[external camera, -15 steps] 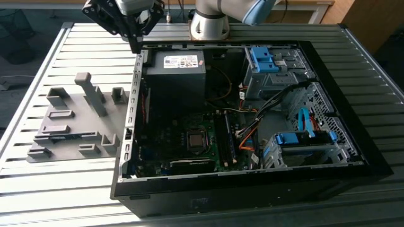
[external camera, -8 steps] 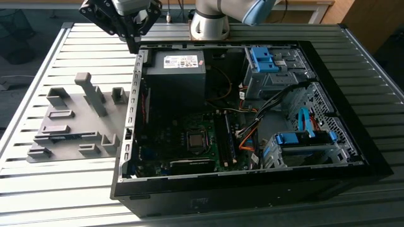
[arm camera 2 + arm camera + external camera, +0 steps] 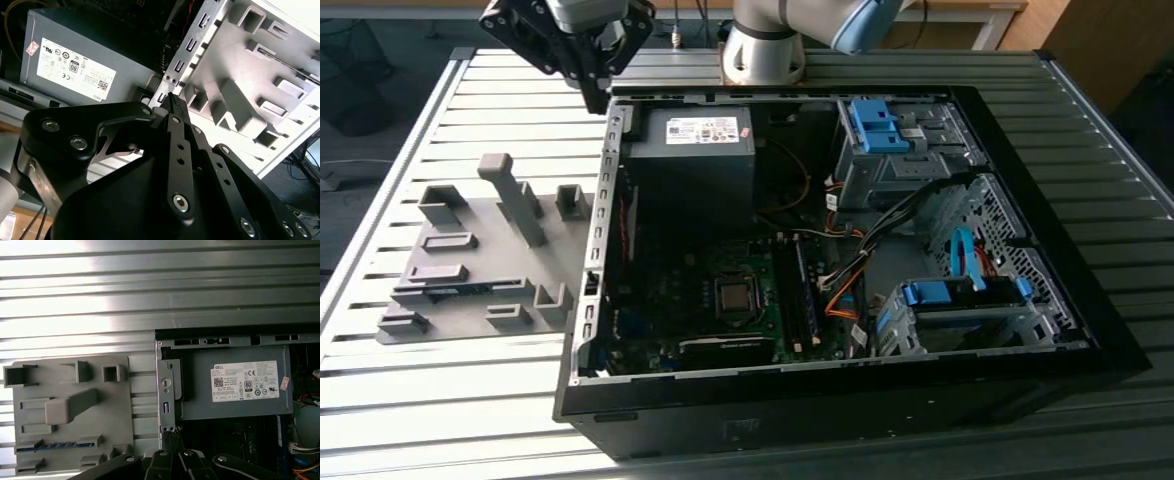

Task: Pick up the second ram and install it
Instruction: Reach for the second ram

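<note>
The black, bolted hand hung closed and empty over a corner of the steel computer case. The second ram, a thin blue-green strip, lay slotted in the matte grey holder on the ribbed desk. The exterior view showed the motherboard.

The computer case stands on the worktop. Just beside it, at the exterior view's left, lies the holder plate, with the second ram in one of its slots. Inside the case, the power supply sits far left. The hand hangs above that corner.
</note>
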Controlling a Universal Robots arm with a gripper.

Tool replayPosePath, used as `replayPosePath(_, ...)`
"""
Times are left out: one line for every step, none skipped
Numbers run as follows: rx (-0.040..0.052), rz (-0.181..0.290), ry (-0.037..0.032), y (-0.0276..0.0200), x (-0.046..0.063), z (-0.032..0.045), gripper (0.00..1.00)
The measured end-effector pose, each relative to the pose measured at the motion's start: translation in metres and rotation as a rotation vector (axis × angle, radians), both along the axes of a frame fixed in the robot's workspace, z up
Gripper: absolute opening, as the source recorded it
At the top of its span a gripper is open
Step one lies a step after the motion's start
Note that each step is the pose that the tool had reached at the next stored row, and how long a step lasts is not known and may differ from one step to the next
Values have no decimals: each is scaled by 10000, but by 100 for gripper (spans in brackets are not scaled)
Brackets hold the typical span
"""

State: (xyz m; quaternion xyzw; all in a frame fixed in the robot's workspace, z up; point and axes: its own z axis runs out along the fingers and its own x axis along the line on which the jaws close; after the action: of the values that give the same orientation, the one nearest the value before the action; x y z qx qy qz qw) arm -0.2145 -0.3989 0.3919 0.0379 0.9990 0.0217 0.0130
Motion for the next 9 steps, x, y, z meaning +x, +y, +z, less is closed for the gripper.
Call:
replayPosePath(0,0,-1,0,-6,0,11)
replayPosePath(1,0,-1,0,-12,-1,11)
replayPosePath(0,0,-1,0,-18,-1,11)
replayPosePath(0,0,-1,0,-24,-1,11)
replayPosePath(0,0,-1,0,-30,-1,11)
replayPosePath(0,0,-1,0,-36,-1,11)
replayPosePath(0,0,-1,0,-42,-1,11)
replayPosePath(0,0,-1,0,-48,-1,11)
replayPosePath(0,0,0,0,-53,-1,11)
